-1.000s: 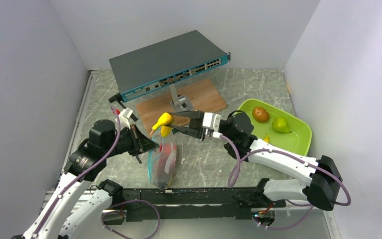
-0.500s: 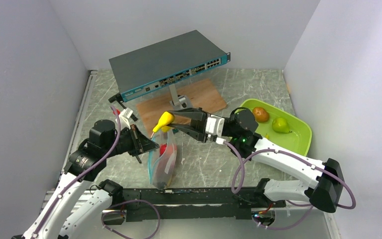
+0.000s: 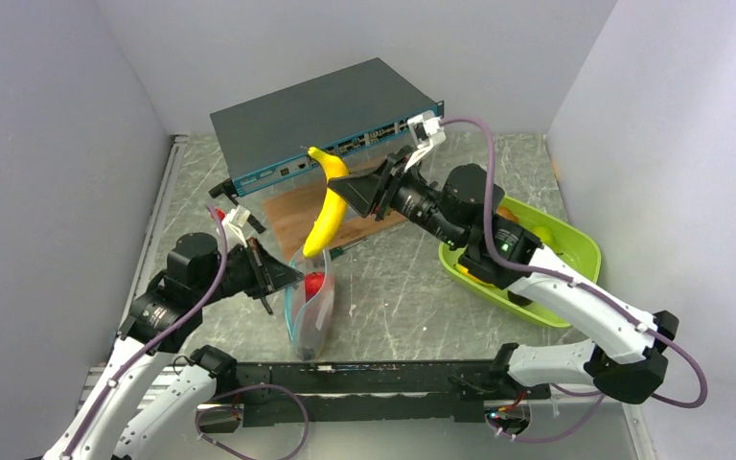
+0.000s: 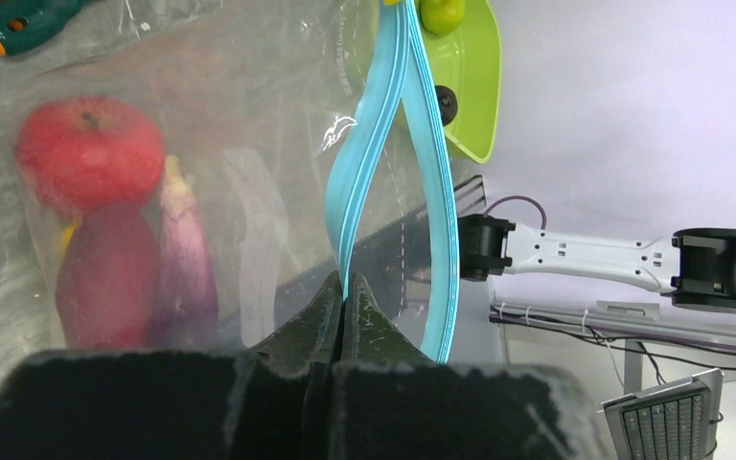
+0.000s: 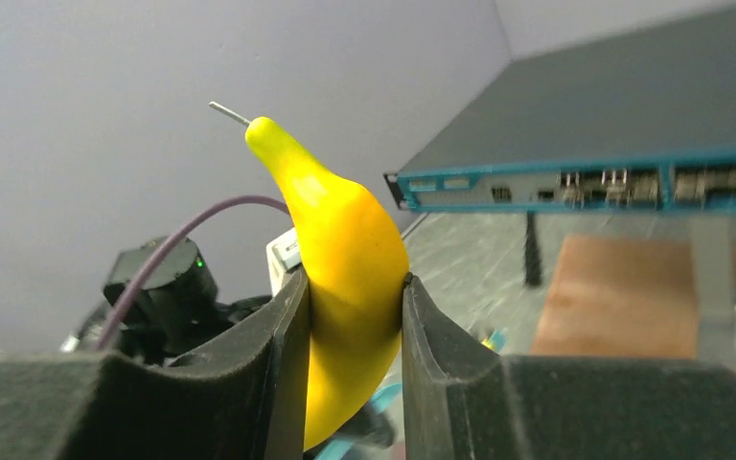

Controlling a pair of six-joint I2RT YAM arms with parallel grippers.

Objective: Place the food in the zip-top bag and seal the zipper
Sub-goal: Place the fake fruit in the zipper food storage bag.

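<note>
My right gripper (image 3: 350, 196) is shut on the yellow banana (image 3: 326, 203) and holds it up in the air, its lower tip just above the mouth of the zip-top bag (image 3: 311, 311). In the right wrist view the banana (image 5: 345, 249) sits squeezed between my two fingers. My left gripper (image 4: 345, 292) is shut on one lip of the teal zipper (image 4: 383, 163), holding the mouth open in a loop. Inside the bag lie a red apple (image 4: 86, 153), a reddish piece (image 4: 101, 278) and a purple eggplant (image 4: 187, 268). The green pear (image 4: 441, 14) lies in the tray.
The lime-green tray (image 3: 556, 278) stands at the right, partly under my right arm. A grey network switch (image 3: 316, 115) on a stand over a wooden board (image 3: 292, 216) fills the back. A green-handled screwdriver (image 4: 19, 19) lies near the bag. Walls close in on both sides.
My right arm has swung up and back, lifting the banana from beside the bag mouth to hang upright above it. The left gripper and bag have stayed put.
</note>
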